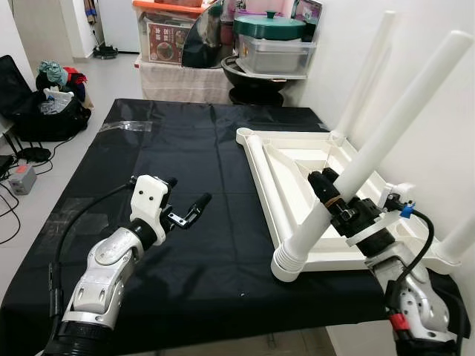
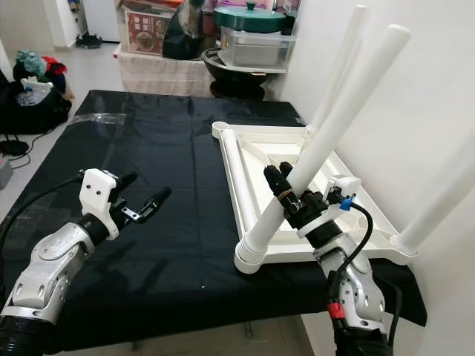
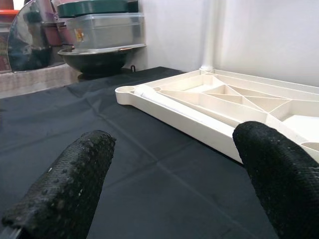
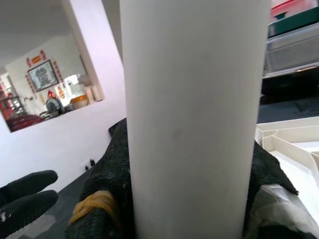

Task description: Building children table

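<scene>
The white leg (image 1: 371, 152) I have clamped in my right gripper (image 1: 335, 199) looks like a hollow plastic tube: light, stiff and smooth, so it could slide or twist through my jaws if I lean on it carelessly. I hold it low, just above its ribbed foot end (image 1: 289, 263), which sits at the near corner of the upturned tabletop (image 1: 297, 159). That low hold gives me control of the seating end, while the long free end sticks up tilted toward the wall. The tabletop is a ribbed white tray, rigid but light enough, I judge, to skid on the black cloth (image 1: 185, 148) over the worktop if I push sideways. Two more legs already stand in it: one at the far corner (image 1: 367, 70), one at the near right corner (image 1: 456, 241). Another leg (image 1: 263, 174) lies flat inside along the left rim. My left gripper (image 1: 189, 208) hovers over the cloth, jaws apart and empty.
</scene>
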Motion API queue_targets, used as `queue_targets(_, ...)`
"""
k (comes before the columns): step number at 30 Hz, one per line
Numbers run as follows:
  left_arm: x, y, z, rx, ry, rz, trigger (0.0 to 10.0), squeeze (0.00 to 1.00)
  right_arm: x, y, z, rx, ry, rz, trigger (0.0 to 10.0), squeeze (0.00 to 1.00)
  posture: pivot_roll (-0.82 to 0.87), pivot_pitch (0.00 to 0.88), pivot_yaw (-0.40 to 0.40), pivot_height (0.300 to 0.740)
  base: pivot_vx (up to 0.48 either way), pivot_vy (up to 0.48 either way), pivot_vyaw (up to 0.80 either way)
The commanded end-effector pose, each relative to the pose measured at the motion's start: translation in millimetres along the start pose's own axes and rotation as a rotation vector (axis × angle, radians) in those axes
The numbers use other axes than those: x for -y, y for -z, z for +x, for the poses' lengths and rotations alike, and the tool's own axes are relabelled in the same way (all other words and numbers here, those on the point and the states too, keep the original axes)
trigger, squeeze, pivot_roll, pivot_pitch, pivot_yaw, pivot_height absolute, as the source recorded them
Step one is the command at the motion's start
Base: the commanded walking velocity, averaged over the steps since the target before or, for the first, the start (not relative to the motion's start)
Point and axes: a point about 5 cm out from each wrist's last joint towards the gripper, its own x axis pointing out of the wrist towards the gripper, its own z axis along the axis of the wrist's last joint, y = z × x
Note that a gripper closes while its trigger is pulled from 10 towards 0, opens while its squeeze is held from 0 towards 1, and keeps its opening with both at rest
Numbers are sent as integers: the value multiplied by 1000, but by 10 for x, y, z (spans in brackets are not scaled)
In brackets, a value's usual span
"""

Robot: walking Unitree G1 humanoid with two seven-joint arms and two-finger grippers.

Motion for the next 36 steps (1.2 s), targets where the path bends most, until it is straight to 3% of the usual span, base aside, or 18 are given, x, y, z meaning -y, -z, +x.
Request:
queue_targets(1, -1, 13, 14, -6, 7, -6, 10000, 0, 18, 108, -72, -34, 37, 34, 10000, 0, 57, 0, -87, 740, 0, 0, 0)
queue_targets(6, 5, 15, 17, -5, 9, -7, 10000, 0, 13, 121, -95, -46, 32, 5, 10000, 0, 53, 0, -86, 740, 0, 0, 0)
queue_targets(10, 9, 20, 27, -4, 14, -8, 10000, 0, -66, 150, -116, -143, -75, -155, 10000, 0, 45, 0, -81, 740, 0, 0, 0)
queue_targets(17, 21, 20, 35, 0, 15, -10, 10000, 0, -120, 155, -85, -199, -152, -264, 10000, 0, 48, 0, -86, 740, 0, 0, 0)
queue_targets(28, 16, 28, 18, -3, 7, -13, 10000, 0, -148, 177, -66, -210, -174, -230, 10000, 0, 53, 0, -95, 740, 0, 0, 0)
queue_targets(36, 20, 38, 15, -7, 4, -18, 10000, 0, -124, 190, -64, -213, -173, -150, 10000, 0, 54, 0, -99, 740, 0, 0, 0)
